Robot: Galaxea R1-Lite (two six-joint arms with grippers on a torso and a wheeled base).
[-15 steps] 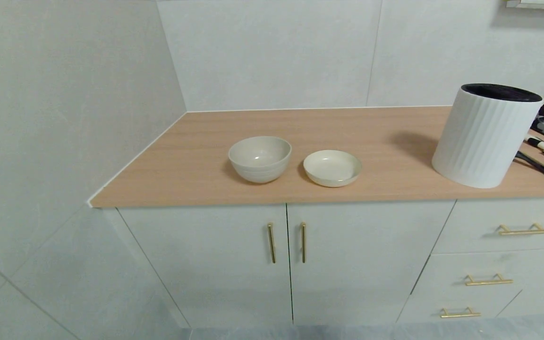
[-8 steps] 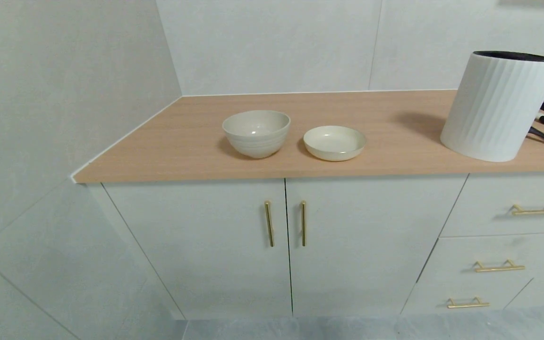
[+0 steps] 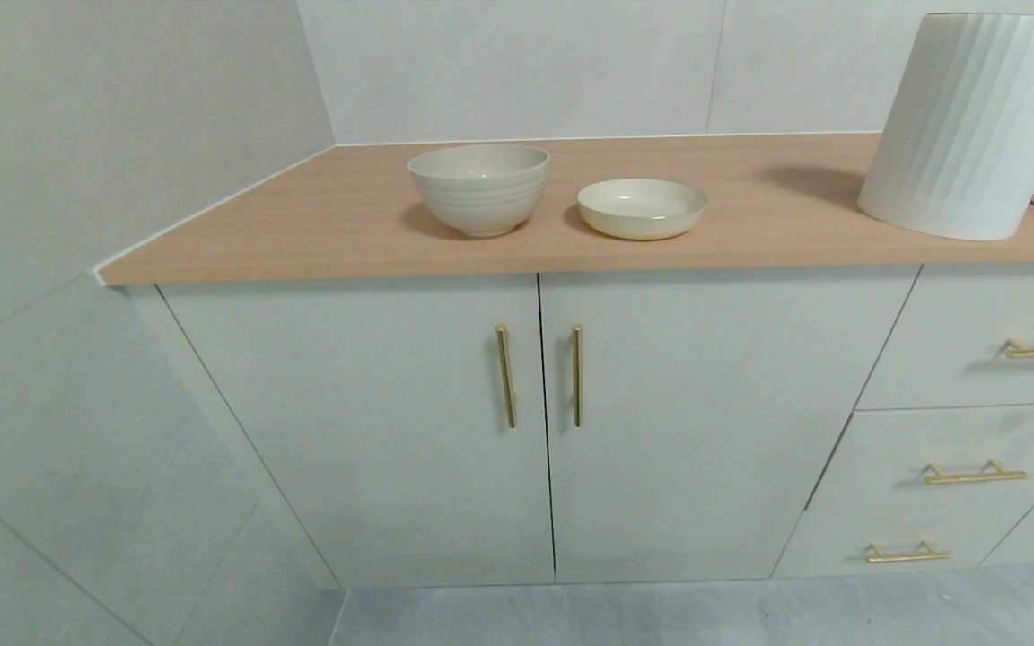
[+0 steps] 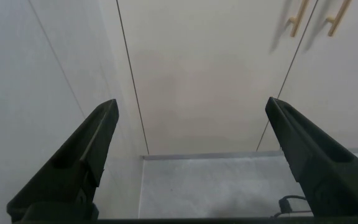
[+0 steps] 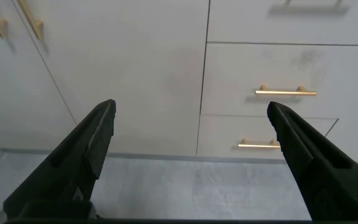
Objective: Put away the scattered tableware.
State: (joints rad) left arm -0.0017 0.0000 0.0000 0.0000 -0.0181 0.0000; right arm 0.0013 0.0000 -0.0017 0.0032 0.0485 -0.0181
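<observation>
Left fingers (image 4: 86, 155) and right fingers (image 5: 86, 152) spread wide, empty, low before the cabinet doors (image 3: 391, 431); bowl (image 3: 478, 188) and dish (image 3: 642, 207) sit side by side on the counter (image 3: 319, 235) above them, bowl toward the left arm.

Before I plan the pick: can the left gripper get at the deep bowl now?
Probably not yet: the left gripper hangs open, low by the cabinet doors; the deep bowl sits on the counter.
</observation>
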